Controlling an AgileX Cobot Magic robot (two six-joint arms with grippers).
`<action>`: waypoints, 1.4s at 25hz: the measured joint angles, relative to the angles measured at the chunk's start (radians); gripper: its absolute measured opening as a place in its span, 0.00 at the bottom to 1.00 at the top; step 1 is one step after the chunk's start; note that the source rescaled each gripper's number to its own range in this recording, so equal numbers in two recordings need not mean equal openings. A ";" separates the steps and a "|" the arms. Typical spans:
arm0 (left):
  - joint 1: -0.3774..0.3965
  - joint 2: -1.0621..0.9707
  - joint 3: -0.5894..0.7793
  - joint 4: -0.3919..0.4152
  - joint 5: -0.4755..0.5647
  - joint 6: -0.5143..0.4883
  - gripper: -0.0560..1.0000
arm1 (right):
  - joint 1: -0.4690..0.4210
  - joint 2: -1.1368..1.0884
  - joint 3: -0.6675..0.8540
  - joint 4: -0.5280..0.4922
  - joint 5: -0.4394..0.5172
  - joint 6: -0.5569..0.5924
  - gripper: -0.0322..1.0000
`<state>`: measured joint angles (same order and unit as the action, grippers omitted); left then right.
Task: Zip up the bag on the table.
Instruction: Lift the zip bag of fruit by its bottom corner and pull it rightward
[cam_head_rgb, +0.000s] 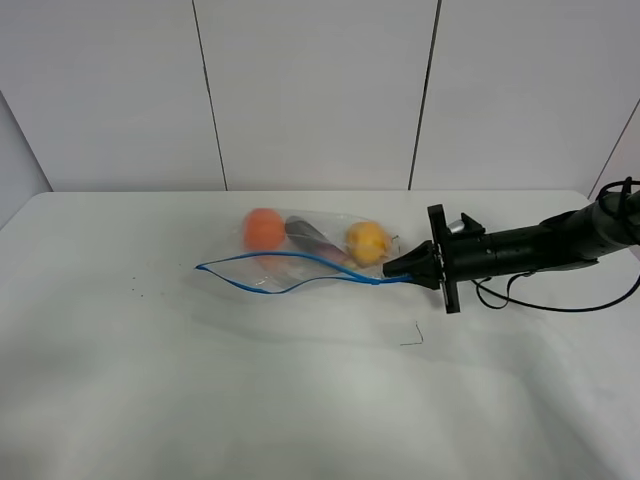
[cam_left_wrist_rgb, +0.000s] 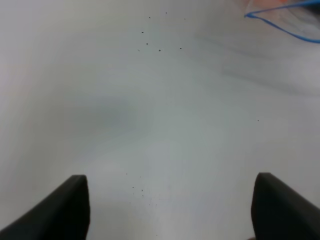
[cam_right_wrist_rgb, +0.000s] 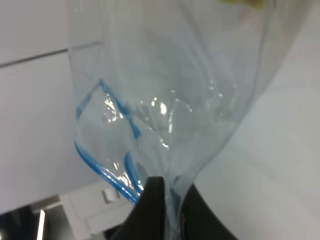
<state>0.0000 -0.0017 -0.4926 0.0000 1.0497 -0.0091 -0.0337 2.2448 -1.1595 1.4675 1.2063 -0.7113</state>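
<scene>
From its wrist view, right gripper (cam_right_wrist_rgb: 172, 195) plainly pinches the bag (cam_right_wrist_rgb: 165, 110).

Glossy, crinkled clear plastic bag (cam_head_rgb: 290, 272); smooth matt white table (cam_head_rgb: 250, 400); matt black tool (cam_head_rgb: 392, 268).

Plain white matte table (cam_head_rgb: 300, 420) across the whole lower part of the high view, with rounded far corners. Meets a pale grey panelled wall (cam_head_rgb: 320, 90) along a straight far edge. Wall split by thin dark vertical seams (cam_head_rgb: 210, 95), two near the middle, plus angled lines at far left and far right. Soft, even light; only faint, blurred shading on the table. A few tiny dark specks (cam_head_rgb: 135, 292) toward the left, and a small thin dark mark (cam_head_rgb: 412, 337) right of centre. Left wrist view: more white table, dotted with fine specks. Right wrist view: grey wall panel with one dark seam (cam_right_wrist_rgb: 35, 57), and a pale boxy shape (cam_right_wrist_rgb: 95, 210), too blurred to identify.
</scene>
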 joint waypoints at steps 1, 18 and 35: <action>0.000 0.000 0.000 0.000 0.000 0.000 1.00 | 0.006 -0.005 0.000 0.002 -0.002 0.016 0.03; 0.000 0.000 0.000 0.000 0.000 0.000 1.00 | 0.065 -0.038 0.000 0.111 -0.001 0.075 0.03; 0.000 0.000 0.000 0.000 0.000 0.000 1.00 | 0.065 -0.082 0.000 0.121 -0.003 0.077 0.03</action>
<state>0.0000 -0.0017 -0.4926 0.0000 1.0497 -0.0091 0.0318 2.1631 -1.1595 1.5881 1.2037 -0.6343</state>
